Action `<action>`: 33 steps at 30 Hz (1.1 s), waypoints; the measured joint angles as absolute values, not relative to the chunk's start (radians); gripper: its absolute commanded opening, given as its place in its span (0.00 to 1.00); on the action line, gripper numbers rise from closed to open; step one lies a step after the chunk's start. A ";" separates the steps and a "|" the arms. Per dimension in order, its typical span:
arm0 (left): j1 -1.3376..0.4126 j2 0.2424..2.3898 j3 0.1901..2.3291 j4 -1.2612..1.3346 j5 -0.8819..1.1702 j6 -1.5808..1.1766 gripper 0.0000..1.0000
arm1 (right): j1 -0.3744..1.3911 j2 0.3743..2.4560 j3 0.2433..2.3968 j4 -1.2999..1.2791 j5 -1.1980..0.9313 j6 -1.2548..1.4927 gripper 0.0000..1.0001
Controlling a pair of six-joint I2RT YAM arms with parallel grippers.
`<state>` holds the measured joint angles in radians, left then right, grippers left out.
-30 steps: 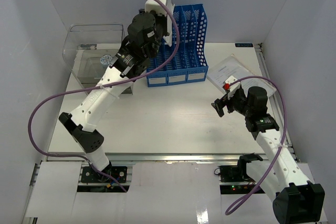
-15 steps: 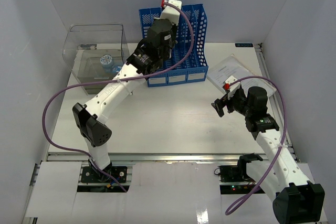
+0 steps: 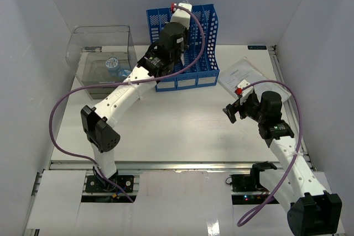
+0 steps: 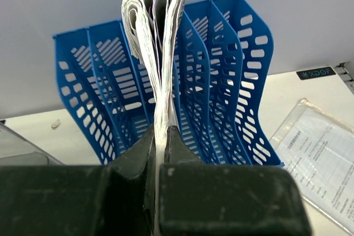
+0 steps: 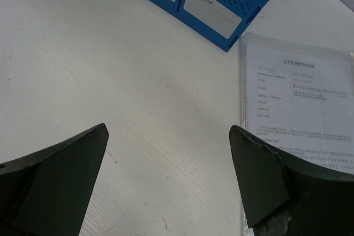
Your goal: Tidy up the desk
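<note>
- The desk [image 3: 182, 131] is seen in the top view as the broad white tabletop between the white walls; metal rails run along its edges, and the two arm bases are mounted at its near edge.
- A blue slotted file rack [image 3: 198, 53] is set at the far middle of the desk, with its labelled front turned toward the arms; a clear plastic box [image 3: 99, 53] is placed to its left, near the far-left corner, and a small blue-and-white item [image 3: 113, 63] is seen inside it.
- The left gripper [image 4: 161, 134] is raised over the rack; its fingers are pressed together on a bundle of folded papers [image 4: 157, 37], which is pinched at its lower edge and held upright, with the loose folds fanned out at the top.
- In the left wrist view the bundle is lined up with the rack's middle slots; whether any part of it is inside a slot cannot be told.
- The right gripper [image 5: 167, 136] is held above the right half of the desk, with its dark fingers spread wide and nothing between them; bare tabletop is seen in the gap.
- A printed sheet in a clear sleeve [image 5: 298, 103] is laid flat on the desk to the right of the rack, just beyond the right gripper's outer finger; it is touched by neither gripper.
- A purple cable [image 3: 61, 114] is looped beside the left arm.
</note>
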<state>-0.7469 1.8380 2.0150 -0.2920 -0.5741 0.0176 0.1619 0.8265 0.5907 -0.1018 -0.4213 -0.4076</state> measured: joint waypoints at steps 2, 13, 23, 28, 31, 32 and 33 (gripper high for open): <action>-0.741 1.866 2.017 -0.292 -0.567 0.002 0.00 | 0.158 0.826 0.591 -0.102 -0.421 -0.408 0.96; -0.705 1.987 2.023 -0.344 -0.561 -0.016 0.00 | 0.150 0.823 0.591 -0.102 -0.422 -0.408 0.96; -0.695 1.986 2.027 -0.380 -0.456 -0.121 0.95 | 0.147 0.834 0.591 -0.102 -0.427 -0.419 0.91; -0.664 1.953 2.022 -0.417 -0.356 -0.209 0.98 | 0.143 0.922 0.607 -0.134 -0.410 -0.428 0.90; -0.633 1.871 1.939 -0.425 -0.301 -0.243 0.98 | 0.134 1.019 0.666 -0.195 -0.361 -0.445 0.90; -0.624 1.832 1.905 -0.436 -0.286 -0.249 0.98 | 0.127 1.056 0.696 -0.208 -0.342 -0.453 0.90; -0.615 1.788 1.868 -0.444 -0.269 -0.255 0.98 | 0.119 1.090 0.724 -0.218 -0.324 -0.461 0.90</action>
<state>-0.6147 1.7883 1.8675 -0.4438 -0.2691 -0.2549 0.1190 1.0902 0.7238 -0.2179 -0.3238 -0.4615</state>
